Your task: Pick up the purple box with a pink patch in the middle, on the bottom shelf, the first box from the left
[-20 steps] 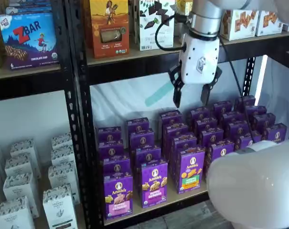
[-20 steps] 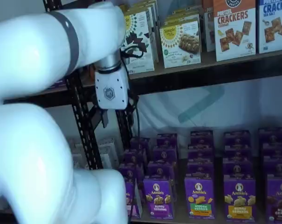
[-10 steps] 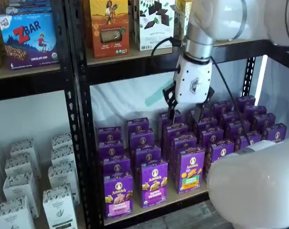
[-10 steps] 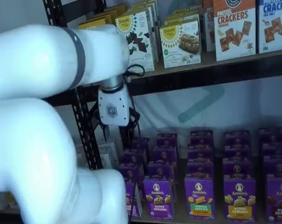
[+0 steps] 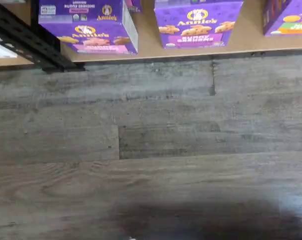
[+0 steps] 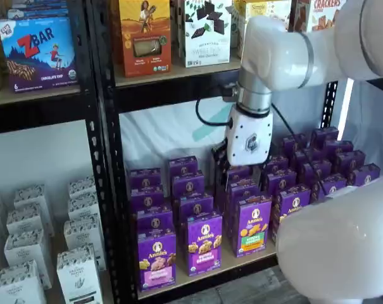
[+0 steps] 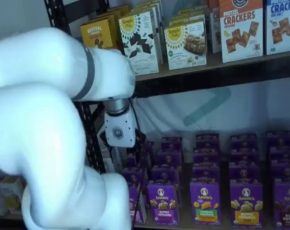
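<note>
Now, bottom shelf: rows of purple cartons, the purple box front-left.
My jaws: fingers mostly hidden; spread wide, holding nothing.

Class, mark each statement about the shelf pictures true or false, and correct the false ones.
1. The purple box stands at the front of the bottom shelf. True.
2. The pincer already holds the purple box. False: it hangs above the rows farther back, apart from that box.
3. The floor in front of the shelf is wood-patterned. True.
4. The cartons on the bottom shelf are orange. False: they are purple.
</note>
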`<action>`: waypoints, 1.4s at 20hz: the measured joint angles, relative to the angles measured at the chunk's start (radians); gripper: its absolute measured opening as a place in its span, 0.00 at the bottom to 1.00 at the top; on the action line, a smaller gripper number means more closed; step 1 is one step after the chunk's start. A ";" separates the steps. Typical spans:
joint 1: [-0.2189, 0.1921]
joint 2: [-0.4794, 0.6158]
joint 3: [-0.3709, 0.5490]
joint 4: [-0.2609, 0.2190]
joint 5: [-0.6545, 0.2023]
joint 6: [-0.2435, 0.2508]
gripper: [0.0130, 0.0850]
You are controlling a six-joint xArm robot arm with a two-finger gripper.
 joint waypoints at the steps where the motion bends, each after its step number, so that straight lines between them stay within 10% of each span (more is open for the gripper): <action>1: 0.005 0.014 0.009 -0.001 -0.018 0.004 1.00; 28: 0.159 0.389 0.088 0.000 -0.492 0.122 1.00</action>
